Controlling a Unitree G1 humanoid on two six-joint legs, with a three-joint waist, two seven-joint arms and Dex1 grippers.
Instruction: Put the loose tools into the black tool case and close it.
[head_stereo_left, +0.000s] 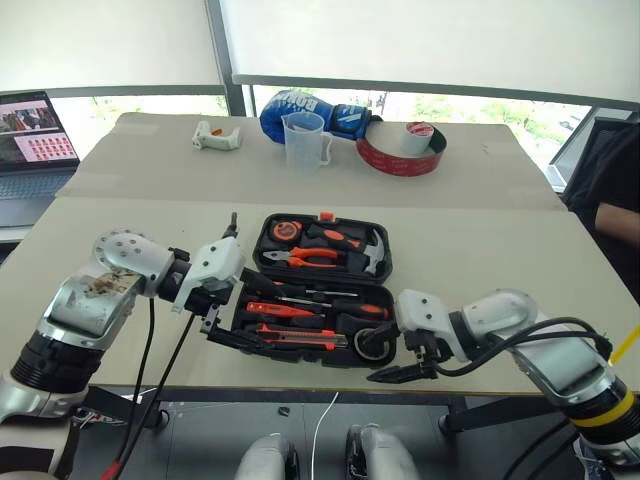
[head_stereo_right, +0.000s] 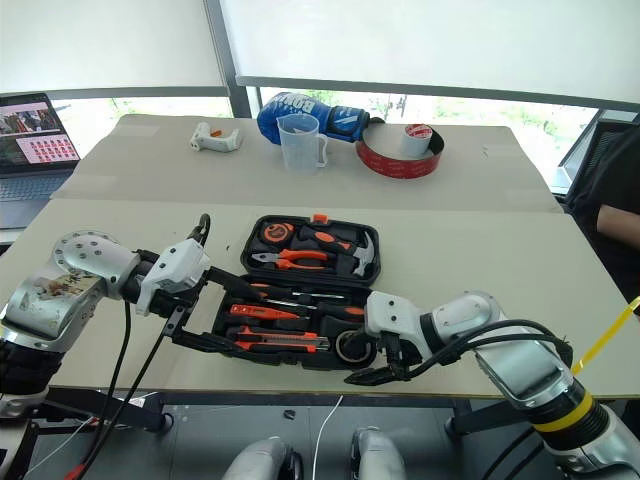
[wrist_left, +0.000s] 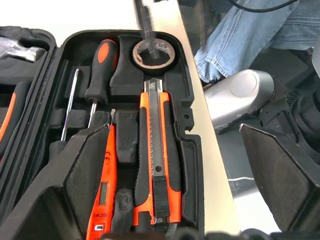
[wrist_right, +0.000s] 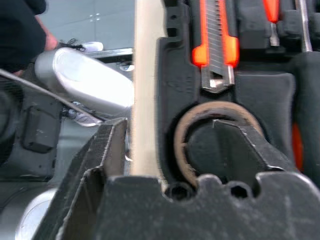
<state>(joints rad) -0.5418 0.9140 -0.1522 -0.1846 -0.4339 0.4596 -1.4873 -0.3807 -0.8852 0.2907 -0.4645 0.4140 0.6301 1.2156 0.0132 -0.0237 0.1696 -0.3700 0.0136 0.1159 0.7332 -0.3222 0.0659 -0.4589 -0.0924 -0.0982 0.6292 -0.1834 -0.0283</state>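
The black tool case (head_stereo_left: 350, 223) lies open near the table's front edge. Pliers, a hammer and a tape measure sit in its far half. In the near half lie two orange-and-black screwdrivers (head_stereo_left: 285, 310), a slim orange screwdriver (wrist_left: 105, 185), the utility knife (wrist_left: 157, 160) and the small dark tape roll (head_stereo_left: 372, 345). My left gripper (head_stereo_left: 275, 320) hovers open over the near half's left end. At the front right corner my right gripper (wrist_right: 167, 122) is open. One of its fingers (wrist_right: 235, 145) stands in the roll's hole and the other hangs past the table edge.
At the back of the table are a blue boxing glove (head_stereo_left: 300, 108), a clear measuring jug (head_stereo_left: 303, 140), a large red tape roll (head_stereo_left: 400, 150) and a small white object (head_stereo_left: 215, 135). A laptop (head_stereo_left: 35, 140) stands at far left. A person's arm (head_stereo_left: 610, 215) shows at right.
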